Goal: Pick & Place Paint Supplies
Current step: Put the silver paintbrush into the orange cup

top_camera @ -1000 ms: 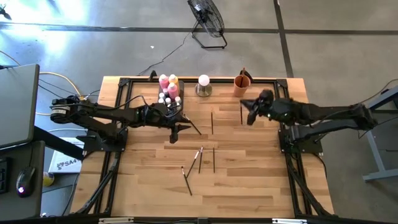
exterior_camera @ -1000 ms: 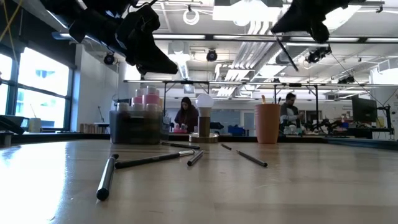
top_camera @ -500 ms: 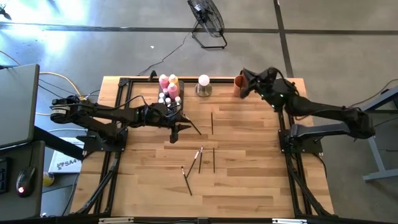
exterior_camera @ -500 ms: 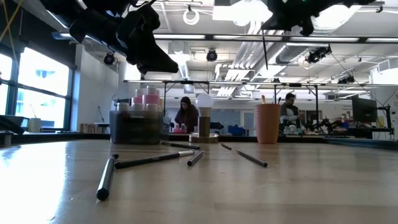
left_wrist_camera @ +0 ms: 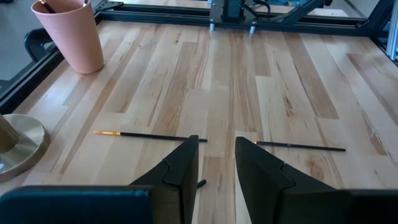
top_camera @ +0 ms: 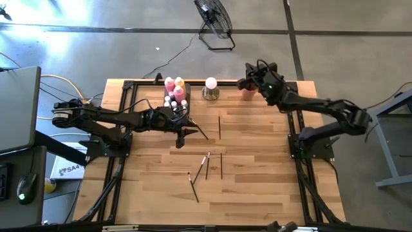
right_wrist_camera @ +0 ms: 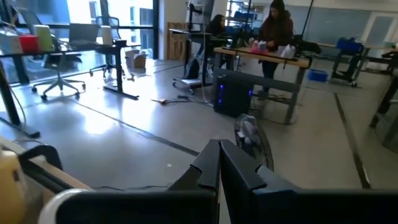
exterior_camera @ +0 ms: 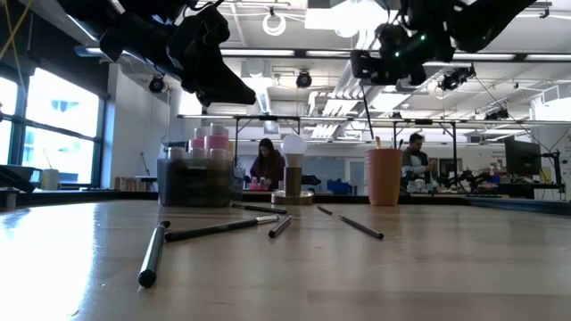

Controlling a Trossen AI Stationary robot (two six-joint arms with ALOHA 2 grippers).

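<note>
Paintbrushes, thin and dark-handled, lie loose on the wooden table (top_camera: 257, 187): one (top_camera: 219, 127) runs lengthwise away from the front edge near the white ball on its metal base (top_camera: 210, 88), and a cluster (top_camera: 207, 165) lies mid-table pointing roughly the same way. Right gripper (top_camera: 248, 82), fingers together on a thin brush (exterior_camera: 368, 111) hanging near-vertical, is above the orange cup (exterior_camera: 384, 176); a second ago it was nearer the table's middle, brush slanted. Left gripper (top_camera: 183, 135), fingers apart and empty, hovers unmoved beside the grey tray of paint bottles (top_camera: 174, 93)
</note>
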